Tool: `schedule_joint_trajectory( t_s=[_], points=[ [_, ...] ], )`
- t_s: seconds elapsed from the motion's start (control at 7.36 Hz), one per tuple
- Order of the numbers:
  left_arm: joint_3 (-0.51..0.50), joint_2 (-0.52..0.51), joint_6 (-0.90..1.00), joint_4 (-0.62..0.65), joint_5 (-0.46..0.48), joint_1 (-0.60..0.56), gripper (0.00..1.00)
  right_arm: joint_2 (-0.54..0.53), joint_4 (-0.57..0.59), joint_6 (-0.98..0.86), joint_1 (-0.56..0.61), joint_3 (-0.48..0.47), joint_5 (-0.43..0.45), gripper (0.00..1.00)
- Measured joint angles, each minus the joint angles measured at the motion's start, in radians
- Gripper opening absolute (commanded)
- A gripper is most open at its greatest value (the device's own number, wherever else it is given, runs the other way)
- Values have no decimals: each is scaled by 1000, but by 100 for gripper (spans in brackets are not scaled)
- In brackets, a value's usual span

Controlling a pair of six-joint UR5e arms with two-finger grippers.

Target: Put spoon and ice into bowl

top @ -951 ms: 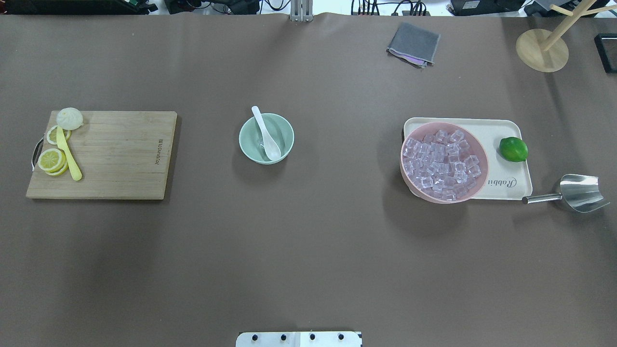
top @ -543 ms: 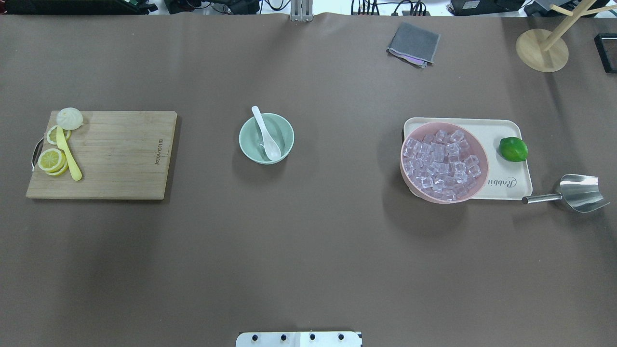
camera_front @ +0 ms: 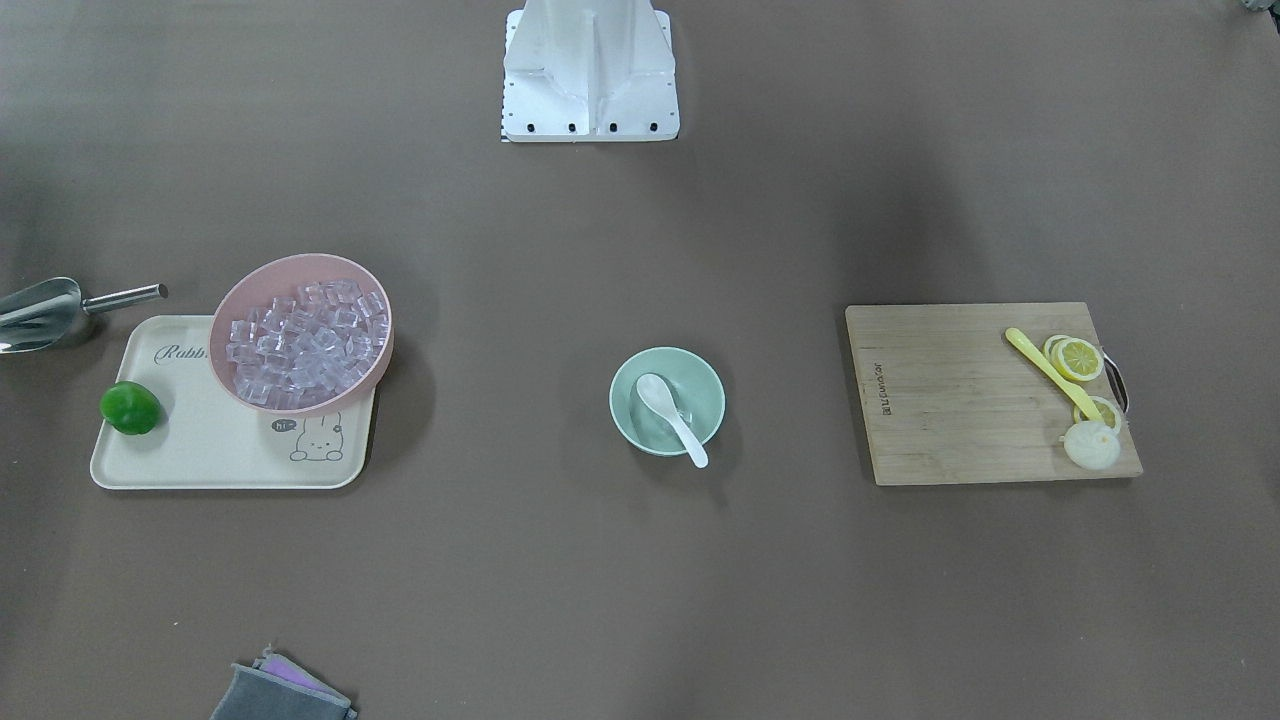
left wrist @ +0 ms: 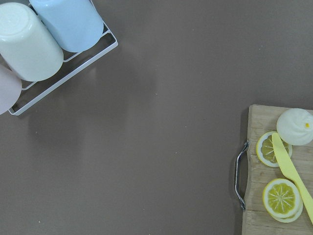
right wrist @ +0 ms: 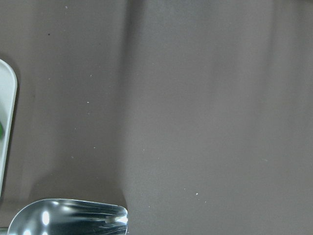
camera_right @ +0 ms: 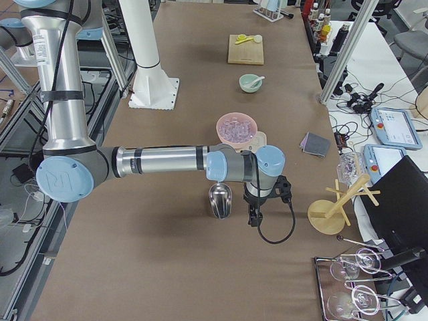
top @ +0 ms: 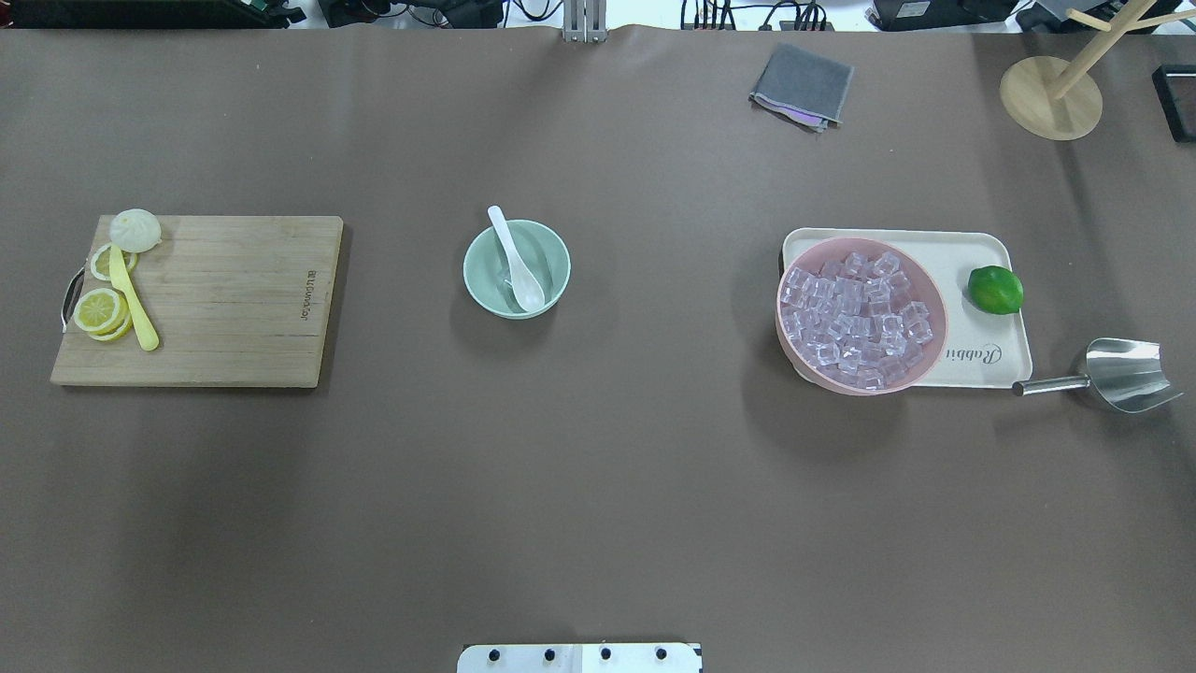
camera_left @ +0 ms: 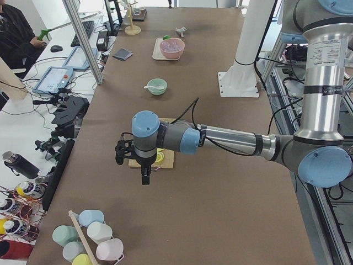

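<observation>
Right now you'll find the white soup spoon (top: 517, 264) lying in the mint-green bowl (top: 474, 280) near the middle of the brown tabletop (top: 598, 486). Its oval end is down inside and its handle leans over the rim farthest from the robot. The ice cubes (top: 855, 304) are heaped in the pink bowl (top: 783, 322), well off to the robot's right. That bowl sits on one end of the cream tray (top: 976, 245), with a lime (top: 995, 289) on the tray beside it. A steel scoop (top: 1121, 374) lies on the tabletop just off the tray's corner. You cannot tell whether any cube lies under the spoon.

The left tool (camera_left: 144, 178) hangs above the tabletop by the wooden cutting board (top: 224, 299) with its lemon slices (top: 100, 310). The right tool (camera_right: 252, 219) hangs beside the scoop. Both show only from the side, so you cannot tell whether either is spread or pressed together.
</observation>
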State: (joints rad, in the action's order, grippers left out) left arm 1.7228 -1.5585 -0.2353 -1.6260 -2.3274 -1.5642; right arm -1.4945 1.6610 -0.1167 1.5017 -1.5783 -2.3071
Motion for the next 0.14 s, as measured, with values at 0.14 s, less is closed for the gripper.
schedule_joint_trajectory(
  t_s=[0.14],
  points=[
    [-3,-5,-1,0,0,0,98,0,0,-1,0,1,1,100]
  ],
)
